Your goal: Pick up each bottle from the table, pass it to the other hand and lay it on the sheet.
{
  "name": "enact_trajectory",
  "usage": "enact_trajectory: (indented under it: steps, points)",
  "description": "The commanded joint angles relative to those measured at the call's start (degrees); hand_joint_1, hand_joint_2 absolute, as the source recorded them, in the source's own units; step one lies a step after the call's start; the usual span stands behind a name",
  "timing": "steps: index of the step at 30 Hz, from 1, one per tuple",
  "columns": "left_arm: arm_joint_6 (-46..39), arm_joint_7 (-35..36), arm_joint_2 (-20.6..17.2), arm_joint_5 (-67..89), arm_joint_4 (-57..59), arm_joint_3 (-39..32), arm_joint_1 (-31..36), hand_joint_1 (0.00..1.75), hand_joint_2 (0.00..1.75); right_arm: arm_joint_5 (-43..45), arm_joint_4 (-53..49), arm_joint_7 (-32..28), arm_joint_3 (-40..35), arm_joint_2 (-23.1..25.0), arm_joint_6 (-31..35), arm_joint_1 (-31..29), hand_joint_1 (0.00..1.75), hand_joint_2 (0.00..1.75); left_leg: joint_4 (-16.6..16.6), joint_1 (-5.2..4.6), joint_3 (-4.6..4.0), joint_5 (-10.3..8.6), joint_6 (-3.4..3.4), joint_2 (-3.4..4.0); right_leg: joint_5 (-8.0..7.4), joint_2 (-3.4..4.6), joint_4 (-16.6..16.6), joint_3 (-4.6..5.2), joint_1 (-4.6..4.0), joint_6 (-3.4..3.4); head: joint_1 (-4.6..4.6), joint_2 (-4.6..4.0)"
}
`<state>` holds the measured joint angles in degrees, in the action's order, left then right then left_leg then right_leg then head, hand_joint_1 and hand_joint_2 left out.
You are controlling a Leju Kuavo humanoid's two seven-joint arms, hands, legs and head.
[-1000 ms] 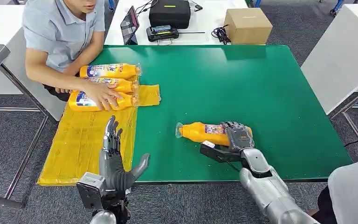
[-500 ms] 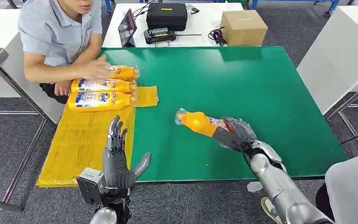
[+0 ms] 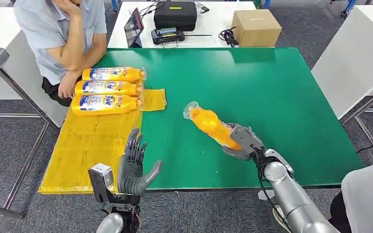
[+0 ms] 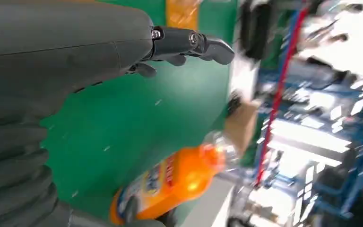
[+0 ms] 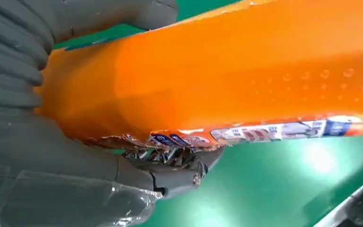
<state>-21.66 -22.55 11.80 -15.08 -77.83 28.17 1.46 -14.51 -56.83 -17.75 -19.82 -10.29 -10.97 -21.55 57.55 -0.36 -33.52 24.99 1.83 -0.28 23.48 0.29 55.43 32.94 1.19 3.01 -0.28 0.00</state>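
My right hand (image 3: 242,141) grips the base of an orange bottle (image 3: 210,124), lifted off the green table (image 3: 272,87) and tilted with its clear cap pointing up and to the far left. The right wrist view shows the same bottle (image 5: 246,71) wrapped by the hand's grey fingers (image 5: 170,175). My left hand (image 3: 135,166) is raised at the table's near edge, fingers spread, holding nothing; its wrist view looks across at the bottle (image 4: 170,182). Three orange bottles (image 3: 108,89) lie side by side at the far end of the yellow sheet (image 3: 85,150).
A person (image 3: 63,34) sits at the far left, one hand by the laid bottles. Behind the table stand a tablet (image 3: 135,25), a black case (image 3: 176,13), a controller (image 3: 168,35) and a cardboard box (image 3: 257,26). A white table (image 3: 357,58) is at right.
My right hand has lifted the bottle off the table and tilted it cap-up. My left hand has lowered and shifted right. The person has drawn the hand back from the three bottles.
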Motion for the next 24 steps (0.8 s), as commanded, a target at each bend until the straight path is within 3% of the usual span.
enact_trajectory:
  steps: [1,12,24]
  points:
    - [3.7,1.55,-0.77,-2.02,18.13,2.39,7.14,0.0,1.75,1.7,-4.26,-0.54,-6.47,1.93,-0.57,-1.75,1.75,1.75,-0.05,0.07,0.05,0.04,-0.14,0.15,-0.01,0.1,-0.06,-0.04,-0.08,-0.16,-0.02,0.0]
    - [4.56,-3.69,2.53,4.33,28.52,2.94,13.43,0.0,1.75,7.37,-9.1,-1.87,-11.89,2.77,-3.35,-3.57,1.75,1.75,0.01,0.02,-0.24,0.01,-0.07,0.04,0.01,-0.01,0.06,0.24,-0.02,-0.08,-0.02,0.0]
    - [5.29,-3.93,4.55,1.39,30.01,0.09,16.79,0.0,1.75,5.69,-5.92,-1.04,-16.69,5.98,-1.39,-5.32,1.75,1.75,0.05,0.08,-0.29,0.05,-0.12,0.14,0.0,0.08,0.07,0.3,-0.09,-0.12,-0.02,0.0]
